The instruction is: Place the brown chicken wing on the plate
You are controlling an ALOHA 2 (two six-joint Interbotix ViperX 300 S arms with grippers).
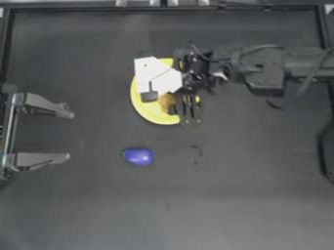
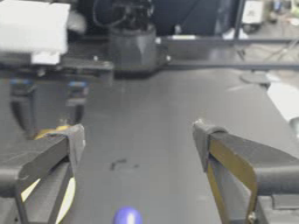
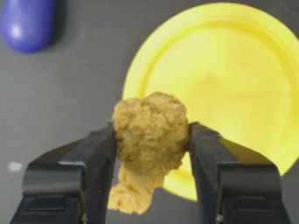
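Note:
The brown chicken wing (image 3: 151,140), lumpy and golden-orange, is pinched between the two dark fingers of my right gripper (image 3: 152,131), which is shut on it. It hangs over the rim of the pale-yellow plate (image 3: 234,87), partly above the plate and partly above the dark table. From above, the right gripper (image 1: 186,114) sits at the plate's (image 1: 147,111) right side, and the wing (image 1: 168,102) is mostly hidden by the wrist. My left gripper (image 1: 65,134) stays parked at the table's left edge, open and holding nothing.
A rounded blue object (image 1: 138,156) lies on the table below the plate, also seen as the blue object (image 3: 26,24) and the blue object (image 2: 127,215). The right arm (image 1: 274,68) stretches in from the right.

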